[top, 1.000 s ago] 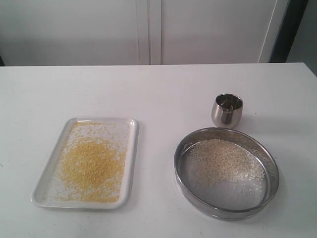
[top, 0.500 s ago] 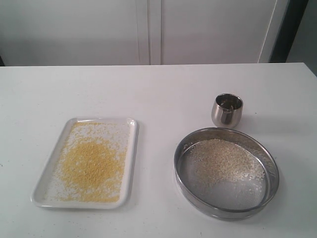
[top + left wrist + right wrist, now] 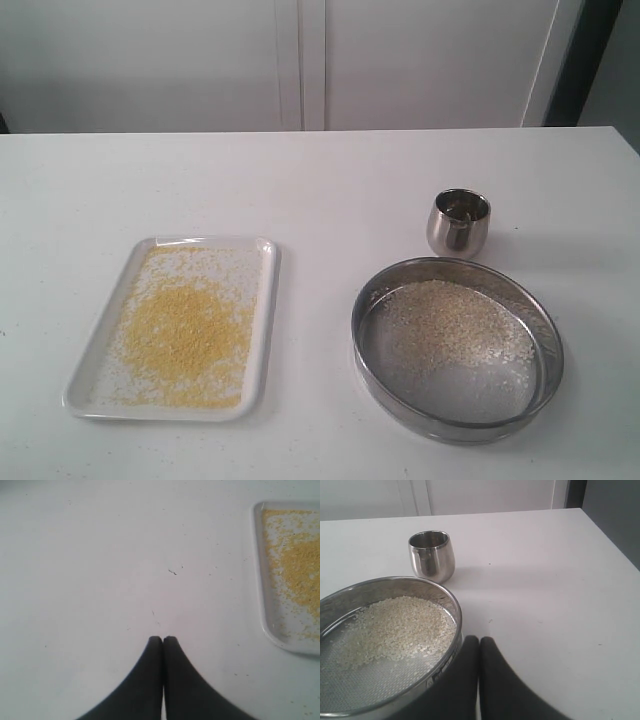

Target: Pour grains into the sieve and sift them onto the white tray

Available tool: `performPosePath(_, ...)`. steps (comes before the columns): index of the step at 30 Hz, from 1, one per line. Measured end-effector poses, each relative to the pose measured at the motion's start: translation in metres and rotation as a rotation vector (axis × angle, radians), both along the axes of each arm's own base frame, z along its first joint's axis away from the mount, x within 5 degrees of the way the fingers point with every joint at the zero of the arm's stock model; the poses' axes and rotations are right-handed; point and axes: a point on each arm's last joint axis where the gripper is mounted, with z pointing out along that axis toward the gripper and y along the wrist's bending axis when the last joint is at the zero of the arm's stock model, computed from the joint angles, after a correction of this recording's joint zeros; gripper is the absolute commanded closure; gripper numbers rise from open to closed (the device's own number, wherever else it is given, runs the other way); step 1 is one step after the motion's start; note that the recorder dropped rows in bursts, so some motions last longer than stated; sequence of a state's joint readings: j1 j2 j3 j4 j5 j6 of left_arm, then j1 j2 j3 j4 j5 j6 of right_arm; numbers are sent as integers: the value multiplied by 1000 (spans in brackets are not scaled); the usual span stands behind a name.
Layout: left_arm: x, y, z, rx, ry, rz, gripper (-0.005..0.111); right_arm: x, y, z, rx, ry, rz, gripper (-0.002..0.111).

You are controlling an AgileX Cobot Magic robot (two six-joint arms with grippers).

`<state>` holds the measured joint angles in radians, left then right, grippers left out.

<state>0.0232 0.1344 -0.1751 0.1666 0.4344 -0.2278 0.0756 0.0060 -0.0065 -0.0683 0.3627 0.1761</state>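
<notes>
Exterior view: at lower left, the white tray carries golden grains. At lower right, the sieve keeps pale grains, with a steel cup above it. Left wrist view: the left gripper is pressed closed near the tray. Right wrist view: the right gripper is closed beside the sieve.

Steel cup stands upright — on a white table.

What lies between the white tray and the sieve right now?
Nothing: the exterior view shows bare table between the white tray and the sieve. The steel cup stands beyond the sieve, not between them.
</notes>
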Motion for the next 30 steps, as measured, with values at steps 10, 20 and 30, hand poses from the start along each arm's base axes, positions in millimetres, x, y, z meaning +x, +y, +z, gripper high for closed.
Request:
performPosePath(10, -3, 0, -12, 7, -31, -2, 107, 0, 0, 0, 0, 0, 0, 108)
performPosePath(20, -2, -5, -10, 4, -50, -64, 107, 0, 0, 0, 0, 0, 0, 108)
performPosePath(30, -6, -8, -7, 13, -122, -102, 107, 0, 0, 0, 0, 0, 0, 108)
